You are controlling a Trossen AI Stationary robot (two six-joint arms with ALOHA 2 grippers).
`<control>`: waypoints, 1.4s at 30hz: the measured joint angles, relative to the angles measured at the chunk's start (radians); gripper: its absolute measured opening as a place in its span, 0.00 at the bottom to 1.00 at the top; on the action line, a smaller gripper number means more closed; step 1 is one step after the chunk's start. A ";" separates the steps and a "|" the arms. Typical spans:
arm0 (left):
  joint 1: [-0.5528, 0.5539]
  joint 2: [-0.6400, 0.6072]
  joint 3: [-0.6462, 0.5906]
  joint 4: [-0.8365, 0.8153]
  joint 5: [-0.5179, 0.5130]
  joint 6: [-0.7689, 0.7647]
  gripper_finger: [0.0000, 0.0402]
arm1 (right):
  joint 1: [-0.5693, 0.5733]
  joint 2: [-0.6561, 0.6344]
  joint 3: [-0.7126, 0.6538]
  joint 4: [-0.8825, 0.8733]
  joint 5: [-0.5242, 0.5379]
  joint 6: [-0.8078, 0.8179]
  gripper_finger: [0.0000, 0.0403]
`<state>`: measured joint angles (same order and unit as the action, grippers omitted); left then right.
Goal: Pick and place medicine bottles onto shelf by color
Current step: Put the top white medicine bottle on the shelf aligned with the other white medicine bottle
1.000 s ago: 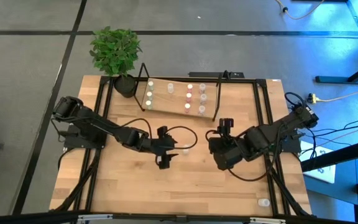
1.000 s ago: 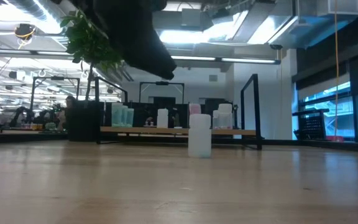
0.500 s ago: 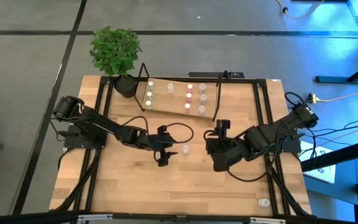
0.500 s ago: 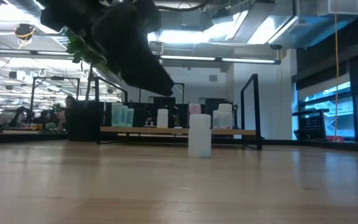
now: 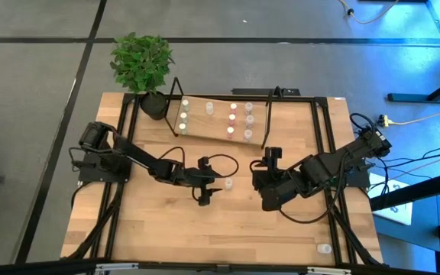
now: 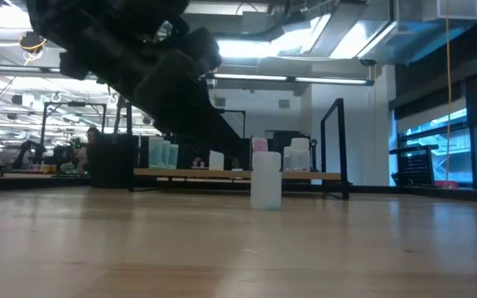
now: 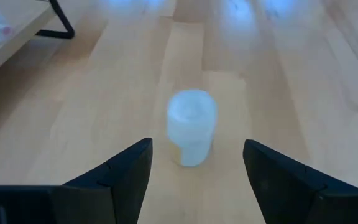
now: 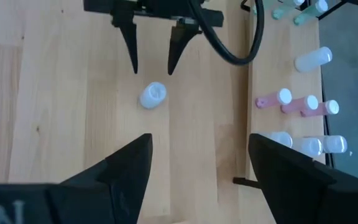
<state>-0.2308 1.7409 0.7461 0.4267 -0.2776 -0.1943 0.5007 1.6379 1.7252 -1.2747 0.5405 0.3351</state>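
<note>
Right in front of the left gripper (image 7: 194,186), whose fingers are spread wide with nothing between them, a white bottle (image 7: 191,126) stands upright on the bare table (image 7: 278,74), not yet touched. Overhead it sits mid-table, just beside that gripper (image 5: 207,186), with the right gripper (image 5: 268,169) near on its other side, fingers also parted and empty and pointing toward it. The bottle looks like light, thin plastic, smooth and probably slippery, and being small and upright it would likely tip or skate if one finger met it first; I would take it across the middle of the body, below the cap, with both fingers closing evenly. Farther back, the shelf (image 5: 205,130) already carries upright bottles in groups: greenish ones (image 5: 183,116) at the plant end, pink ones (image 5: 232,117) and pale ones (image 5: 248,120) toward the other end. Another bottle (image 5: 324,248) lies on its side well apart at the table's near right corner.
</note>
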 joint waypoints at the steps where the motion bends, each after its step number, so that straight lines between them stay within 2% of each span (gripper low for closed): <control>1: 0.004 0.008 0.000 0.008 0.000 0.003 0.61 | 0.000 0.000 0.000 0.000 0.000 0.000 0.66; 11: 0.029 0.074 0.001 0.077 0.005 0.020 0.61 | 0.000 0.000 0.000 0.001 -0.001 -0.002 0.66; 17: 0.048 0.074 0.001 0.112 0.077 0.009 0.61 | 0.000 0.000 0.000 0.003 0.000 -0.003 0.66; 25: 0.049 0.074 0.001 0.148 0.125 0.004 0.61 | 0.000 0.000 0.000 0.004 0.000 -0.003 0.66; 42: 0.070 0.137 0.001 0.243 0.151 -0.007 0.61 | 0.000 0.000 0.000 0.013 -0.002 -0.003 0.66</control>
<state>-0.1605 1.8784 0.7475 0.6701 -0.1269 -0.2016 0.5005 1.6379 1.7252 -1.2621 0.5385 0.3325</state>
